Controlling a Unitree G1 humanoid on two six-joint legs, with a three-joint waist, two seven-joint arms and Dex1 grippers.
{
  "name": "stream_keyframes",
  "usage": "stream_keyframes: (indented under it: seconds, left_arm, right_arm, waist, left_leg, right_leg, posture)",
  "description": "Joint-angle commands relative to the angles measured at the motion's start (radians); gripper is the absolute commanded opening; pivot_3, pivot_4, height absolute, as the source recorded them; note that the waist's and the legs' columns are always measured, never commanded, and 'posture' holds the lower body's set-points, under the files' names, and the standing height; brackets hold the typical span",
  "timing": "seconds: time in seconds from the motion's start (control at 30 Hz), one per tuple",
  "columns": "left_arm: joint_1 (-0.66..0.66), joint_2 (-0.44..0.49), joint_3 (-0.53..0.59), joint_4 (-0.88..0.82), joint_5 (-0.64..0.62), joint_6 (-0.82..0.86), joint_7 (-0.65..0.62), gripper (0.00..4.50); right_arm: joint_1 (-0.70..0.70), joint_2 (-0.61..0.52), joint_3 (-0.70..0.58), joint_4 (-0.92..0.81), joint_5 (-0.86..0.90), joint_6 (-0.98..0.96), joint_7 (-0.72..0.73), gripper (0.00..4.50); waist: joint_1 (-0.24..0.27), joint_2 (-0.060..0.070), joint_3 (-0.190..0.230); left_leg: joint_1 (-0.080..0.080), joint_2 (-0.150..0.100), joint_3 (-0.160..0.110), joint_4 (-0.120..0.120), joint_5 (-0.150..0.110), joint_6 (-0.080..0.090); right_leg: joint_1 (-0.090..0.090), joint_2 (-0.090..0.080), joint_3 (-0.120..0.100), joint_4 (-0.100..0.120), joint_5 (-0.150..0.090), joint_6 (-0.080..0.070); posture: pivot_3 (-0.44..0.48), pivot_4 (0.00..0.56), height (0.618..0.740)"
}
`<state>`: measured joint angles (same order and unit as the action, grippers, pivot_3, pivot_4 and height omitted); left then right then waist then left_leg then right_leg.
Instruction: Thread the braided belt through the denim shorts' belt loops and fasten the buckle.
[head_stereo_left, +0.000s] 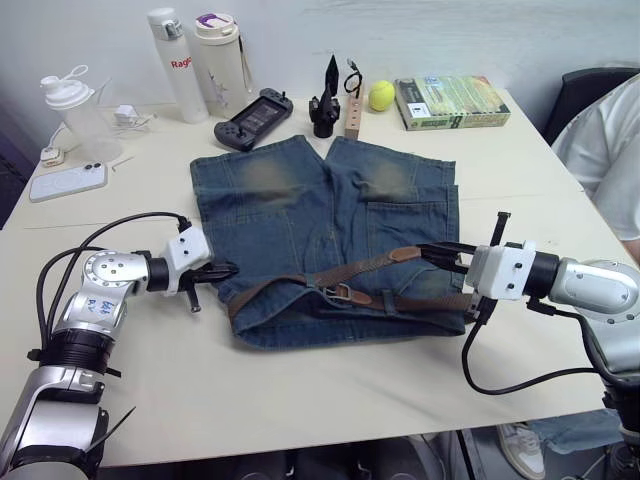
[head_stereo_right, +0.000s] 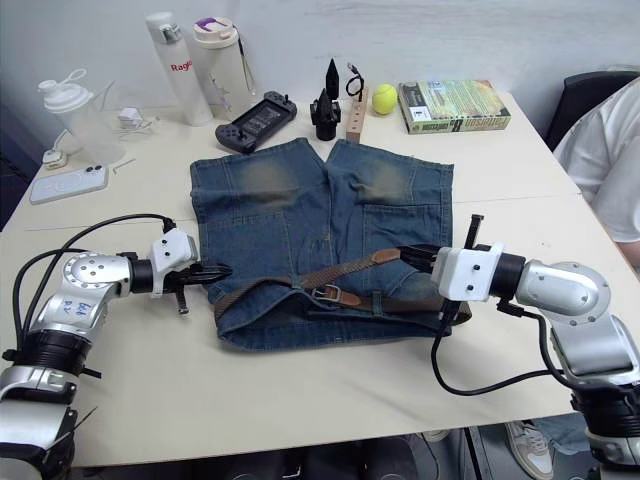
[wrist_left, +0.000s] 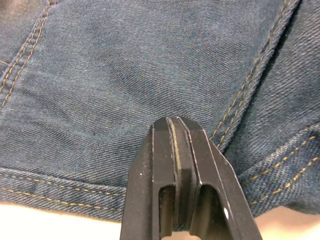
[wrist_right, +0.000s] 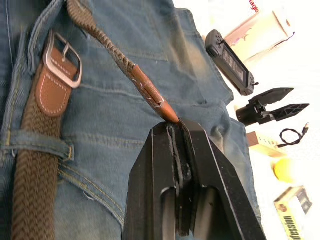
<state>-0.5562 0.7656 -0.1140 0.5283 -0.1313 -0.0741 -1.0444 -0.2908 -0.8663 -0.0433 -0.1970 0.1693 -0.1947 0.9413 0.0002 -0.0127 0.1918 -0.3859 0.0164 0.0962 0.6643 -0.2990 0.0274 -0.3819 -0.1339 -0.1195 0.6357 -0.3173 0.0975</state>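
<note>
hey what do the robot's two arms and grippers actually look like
Both arms are silver-grey metal with black joint rings and a white block at the wrist, looping black cables alongside. The left gripper and right gripper have slim black jaws. The left arm bears small blue handwritten marks.

Cream table (head_stereo_left: 330, 390), matte top. Denim shorts (head_stereo_left: 300, 215) lie flat at centre, waistband toward the near edge, legs pointing to the far side. Far edge, from the robot's left: clear shaker bottle (head_stereo_left: 75, 110), white phone (head_stereo_left: 68, 181) face down, small white charger (head_stereo_left: 127, 115), two tall white bottles (head_stereo_left: 178, 62), black handheld game controller (head_stereo_left: 252, 118), spare black gripper part (head_stereo_left: 326, 100), small wooden block (head_stereo_left: 353, 117), yellow tennis ball (head_stereo_left: 381, 95), green book (head_stereo_left: 451, 101).
</note>
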Motion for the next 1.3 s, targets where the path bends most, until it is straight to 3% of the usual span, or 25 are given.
stream_keyframes:
  seconds: [0.03,0.2,0.4,0.43,0.53,0.63,0.7,0.73,0.77,1.0,1.3]
  left_arm:
    - [0.045,-0.008,-0.039,0.066,0.070,-0.019,-0.011,0.07]
    - [0.041,-0.023,0.004,0.029,0.038,-0.052,0.008,0.07]
    - [0.064,-0.005,0.125,-0.214,-0.144,0.116,-0.054,0.07]
    - [0.063,0.006,0.154,-0.280,-0.203,0.192,-0.066,0.75]
    - [0.054,0.023,0.208,-0.420,-0.335,0.374,-0.077,1.52]
    - [0.064,0.023,0.242,-0.596,-0.489,0.583,-0.058,2.87]
    - [0.081,0.029,0.240,-0.682,-0.532,0.651,-0.052,3.47]
    - [0.089,0.026,0.231,-0.714,-0.530,0.663,-0.040,4.11]
    - [0.097,0.018,0.222,-0.743,-0.526,0.673,-0.021,4.32]
    - [0.103,-0.046,0.101,-0.792,-0.316,0.591,0.151,4.32]
    - [0.112,-0.109,0.051,-0.813,-0.238,0.593,0.240,4.32]
  right_arm:
    - [-0.022,-0.001,-0.046,-0.041,0.055,0.053,-0.008,0.00]
    - [-0.047,0.030,0.004,-0.131,0.082,0.154,-0.014,0.00]
    - [-0.117,0.102,0.103,-0.231,0.098,0.335,-0.035,0.00]
    - [-0.128,0.114,0.118,-0.236,0.094,0.356,-0.039,0.00]
    - [-0.158,0.143,0.152,-0.238,0.079,0.404,-0.054,0.00]
    - [-0.191,0.176,0.189,-0.219,0.041,0.423,-0.073,0.00]
    - [-0.205,0.183,0.210,-0.208,0.008,0.427,-0.079,0.00]
    - [-0.209,0.186,0.219,-0.205,-0.004,0.426,-0.081,0.00]
    - [-0.213,0.190,0.225,-0.204,-0.011,0.427,-0.083,0.00]
    - [-0.233,0.215,0.248,-0.218,-0.037,0.449,-0.093,0.00]
    - [-0.236,0.232,0.252,-0.238,-0.047,0.469,-0.102,0.00]
  waist:
    - [0.000,0.000,0.000]
    - [-0.001,0.000,0.000]
    - [0.000,0.000,0.000]
    - [0.001,0.000,0.000]
    - [-0.002,-0.001,0.001]
    - [-0.001,-0.001,0.001]
    - [-0.002,-0.001,0.001]
    - [-0.001,-0.001,0.001]
    - [-0.001,-0.001,0.001]
    - [0.001,-0.001,0.001]
    - [0.001,-0.001,0.001]
  left_leg:
    - [0.000,0.000,0.000,0.000,0.000,0.000]
    - [0.000,0.000,0.000,0.000,0.000,0.000]
    - [-0.005,0.001,-0.001,0.001,0.000,0.000]
    - [-0.008,0.000,-0.002,0.001,0.000,0.000]
    - [-0.017,0.001,-0.003,0.007,0.000,0.000]
    - [-0.018,0.001,-0.005,0.010,0.000,0.000]
    - [-0.018,0.001,-0.005,0.010,0.000,0.000]
    - [-0.018,0.001,-0.005,0.010,0.000,0.000]
    - [-0.018,0.001,-0.005,0.010,0.000,0.000]
    - [-0.018,0.000,-0.005,0.011,0.000,0.000]
    - [-0.018,0.000,-0.005,0.010,0.000,0.001]
  right_leg:
    - [0.000,0.000,0.000,0.000,0.000,0.000]
    - [0.000,-0.001,0.000,0.000,0.000,0.000]
    - [-0.004,-0.001,0.000,0.000,0.000,0.000]
    - [-0.007,0.000,-0.001,0.001,0.000,0.000]
    - [-0.012,0.001,-0.003,0.002,0.000,0.001]
    - [-0.012,0.001,-0.004,0.002,0.000,0.001]
    - [-0.011,0.001,-0.004,0.002,0.000,0.001]
    - [-0.011,0.001,-0.004,0.002,0.000,0.001]
    - [-0.011,0.001,-0.003,0.002,0.000,0.001]
    - [-0.011,0.003,-0.003,0.002,0.001,0.001]
    - [-0.011,0.003,-0.004,0.002,0.001,0.001]
  posture:
    - [0.000,0.150,0.720]
    - [0.000,0.150,0.720]
    - [0.000,0.150,0.720]
    - [0.000,0.150,0.720]
    - [0.000,0.150,0.720]
    - [0.000,0.150,0.720]
    - [0.000,0.150,0.720]
    - [0.000,0.150,0.720]
    - [0.000,0.150,0.720]
    - [0.000,0.150,0.720]
    - [0.000,0.150,0.720]
